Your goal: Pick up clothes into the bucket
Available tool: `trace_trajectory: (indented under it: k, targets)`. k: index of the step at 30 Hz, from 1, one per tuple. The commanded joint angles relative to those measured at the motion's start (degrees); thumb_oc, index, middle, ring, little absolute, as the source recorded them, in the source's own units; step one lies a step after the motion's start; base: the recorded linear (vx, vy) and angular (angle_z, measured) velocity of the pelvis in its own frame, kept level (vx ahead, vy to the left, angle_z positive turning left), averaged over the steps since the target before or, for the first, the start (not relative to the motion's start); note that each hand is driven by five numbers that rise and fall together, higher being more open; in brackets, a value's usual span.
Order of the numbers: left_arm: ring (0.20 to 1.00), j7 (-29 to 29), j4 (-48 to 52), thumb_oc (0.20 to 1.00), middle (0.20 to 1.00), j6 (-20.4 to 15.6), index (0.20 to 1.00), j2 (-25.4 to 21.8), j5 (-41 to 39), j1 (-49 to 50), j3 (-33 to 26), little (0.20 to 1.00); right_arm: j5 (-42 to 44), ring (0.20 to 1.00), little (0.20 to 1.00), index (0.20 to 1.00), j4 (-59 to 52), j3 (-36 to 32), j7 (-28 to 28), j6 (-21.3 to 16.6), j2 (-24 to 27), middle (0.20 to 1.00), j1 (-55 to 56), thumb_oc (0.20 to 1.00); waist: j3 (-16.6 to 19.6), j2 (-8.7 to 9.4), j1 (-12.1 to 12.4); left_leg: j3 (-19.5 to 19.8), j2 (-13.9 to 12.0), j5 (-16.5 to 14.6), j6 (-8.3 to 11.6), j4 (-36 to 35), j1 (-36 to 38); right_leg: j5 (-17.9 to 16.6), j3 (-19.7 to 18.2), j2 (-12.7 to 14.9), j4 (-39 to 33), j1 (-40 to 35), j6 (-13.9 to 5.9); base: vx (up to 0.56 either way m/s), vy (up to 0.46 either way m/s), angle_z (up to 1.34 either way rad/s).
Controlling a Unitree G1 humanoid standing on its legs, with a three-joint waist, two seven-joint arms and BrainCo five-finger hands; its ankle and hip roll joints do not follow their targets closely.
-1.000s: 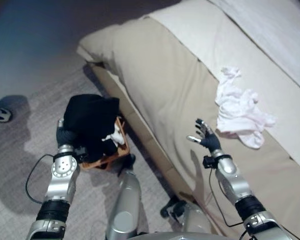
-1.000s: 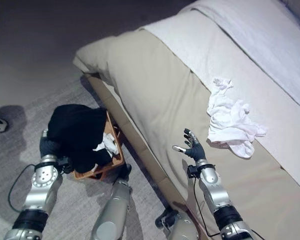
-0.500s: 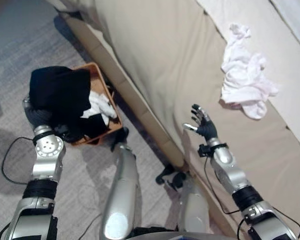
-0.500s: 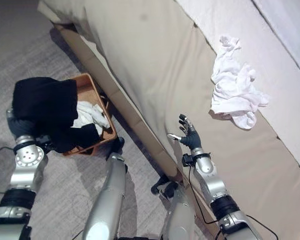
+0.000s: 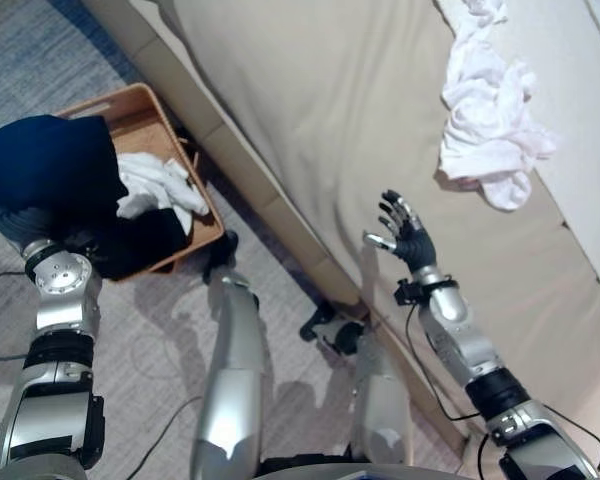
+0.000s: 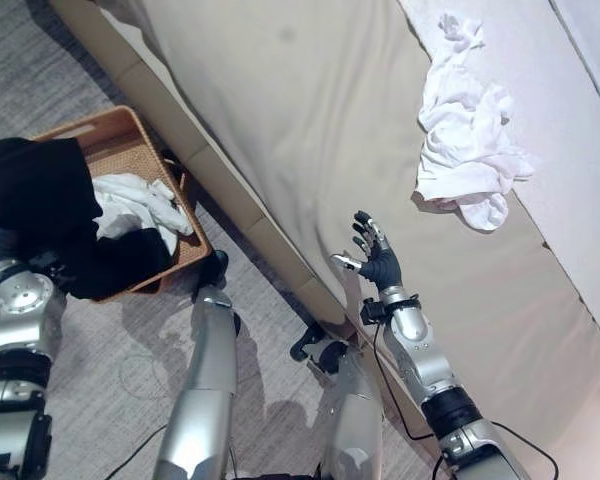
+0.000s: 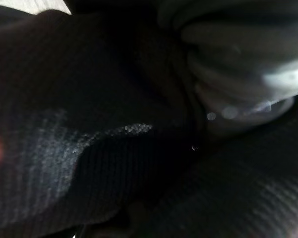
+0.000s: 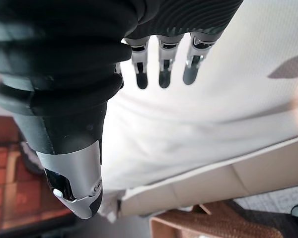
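Observation:
A brown woven basket (image 5: 115,98) stands on the carpet beside the bed. A white cloth (image 5: 155,185) lies in it, and a black garment (image 5: 50,160) is heaped over its near left side. My left hand (image 5: 15,225) is at the basket's near left, its fingers buried under the black garment (image 7: 89,148). A bunch of white clothes (image 5: 490,110) lies on the bed, far right. My right hand (image 5: 408,238) is held up open over the beige bed cover, short of the white clothes, with nothing in it; its fingers (image 8: 161,69) are straight.
The bed's beige cover (image 5: 330,120) hangs over a padded base (image 5: 270,215) that runs diagonally between the basket and my right hand. Grey carpet (image 5: 140,330) lies around the basket.
The camera has moved, so the whole picture has shifted. The black garment now covers less of the basket and more white cloth shows. My right hand stays open in the air.

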State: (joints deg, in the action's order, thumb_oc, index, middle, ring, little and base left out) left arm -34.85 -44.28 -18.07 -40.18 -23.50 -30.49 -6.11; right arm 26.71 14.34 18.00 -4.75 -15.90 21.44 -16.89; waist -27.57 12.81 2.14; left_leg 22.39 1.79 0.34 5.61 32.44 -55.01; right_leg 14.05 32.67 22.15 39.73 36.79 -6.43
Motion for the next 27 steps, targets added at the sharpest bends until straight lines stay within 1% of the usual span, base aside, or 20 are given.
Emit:
trace_trajectory:
  k: [1,5,10,11,16,20,24,25,26,27]
  targets:
    - [0.200,-0.23,-0.23,0.200,0.200,-2.96,0.200,-4.11,-1.04,-5.49,0.50,0.200,1.95,1.000,1.000,1.000,-3.90,-1.17,-1.01,-4.03,1.24,1.000,1.25,1.000,-0.10,2.18,1.39,-1.89,-1.70,-4.00,-1.61,3.31,0.19,-1.16,-3.95,0.32,3.32,0.06,-3.23,0.01,0.025,-0.09]
    - [0.200,-0.55,2.00,0.200,0.200,-3.91,0.200,-5.10,-2.75,-7.30,0.75,0.200,1.91,1.000,1.000,1.000,-4.08,-1.43,-1.37,-4.08,1.72,1.000,1.11,1.000,-0.30,1.64,1.12,-2.07,-1.50,-4.27,-1.68,4.12,-1.05,-1.18,-4.16,0.55,3.74,1.18,-3.38,0.01,0.009,-0.03]
    - [0.200,-1.16,6.94,0.200,0.200,-4.96,0.200,-5.68,-2.91,-9.03,1.49,0.200,1.42,1.000,1.000,1.000,-3.74,-1.51,-1.62,-3.65,1.78,1.000,0.63,1.000,-0.31,0.90,1.08,-1.97,-1.44,-4.20,-1.66,3.79,-1.59,-1.21,-4.02,0.92,3.72,1.85,-3.60,0.01,-0.003,-0.02]
    - [0.200,-1.31,9.17,0.200,0.200,-5.42,0.200,-5.67,-3.02,-9.71,1.69,0.200,1.51,1.000,1.000,1.000,-3.87,-1.57,-1.56,-3.52,1.84,1.000,0.63,1.000,-0.11,0.65,0.97,-2.24,-1.44,-4.20,-1.64,3.59,-1.85,-1.16,-4.05,1.01,3.77,2.21,-3.61,0.00,0.000,0.00]
    - [0.200,-1.77,11.83,0.200,0.200,-6.21,0.200,-5.11,-2.70,-10.46,1.82,0.200,1.54,1.000,1.000,1.000,-4.10,-1.76,-1.10,-3.15,1.87,1.000,0.74,1.000,0.54,0.73,0.54,-2.64,-1.35,-4.20,-1.56,3.98,-3.16,-1.26,-4.58,1.04,3.96,3.74,-3.68,0.00,0.000,0.00]
    - [0.200,-2.70,8.33,0.200,0.200,-5.22,0.200,-5.46,-0.97,-10.50,1.73,0.200,1.54,1.000,1.000,1.000,-4.81,-1.73,-0.41,-3.36,2.41,1.000,1.21,1.000,1.32,1.70,-0.26,-2.75,-1.68,-4.10,-1.43,4.02,-4.14,-1.60,-4.81,0.69,3.88,4.93,-3.89,0.00,0.000,0.00]
    - [0.200,-2.61,0.60,0.200,0.200,-3.95,0.200,-5.62,-1.19,-11.35,2.27,0.200,2.19,1.000,1.000,1.000,-5.24,-1.40,-0.12,-3.89,2.76,1.000,1.71,1.000,2.12,2.59,-1.27,-2.65,-1.97,-4.15,-1.37,4.26,-5.17,-1.65,-4.90,0.16,4.02,5.96,-3.94,0.00,0.000,0.00]
    - [0.200,-2.08,-1.55,0.200,0.200,-3.17,0.200,-5.62,-1.08,-11.30,2.72,0.200,2.42,1.000,1.000,1.000,-5.15,-1.21,-0.01,-4.05,2.70,1.000,1.85,1.000,2.24,2.80,-1.41,-2.69,-2.12,-4.18,-1.35,4.39,-5.46,-1.81,-4.78,0.11,4.00,6.14,-3.97,0.00,0.000,0.00]
    - [0.200,-1.96,-1.76,0.200,0.200,-3.23,0.200,-5.70,-1.16,-11.43,2.81,0.200,2.44,1.000,1.000,1.000,-5.13,-1.20,0.01,-4.09,2.68,1.000,1.86,1.000,2.32,2.82,-1.41,-2.68,-2.12,-4.20,-1.35,4.42,-5.53,-1.82,-4.78,0.10,4.00,6.20,-3.98,0.01,-0.008,-0.05]
    - [0.200,-0.71,-3.96,0.200,0.200,-2.30,0.200,-6.11,-0.26,-11.15,3.83,0.200,2.73,1.000,1.000,1.000,-5.15,-1.25,-0.07,-4.45,2.76,1.000,1.70,1.000,2.37,3.16,-1.56,-2.65,-2.36,-4.14,-1.33,4.42,-5.84,-2.21,-4.79,-0.03,3.82,6.45,-4.09,0.01,0.006,-0.03]
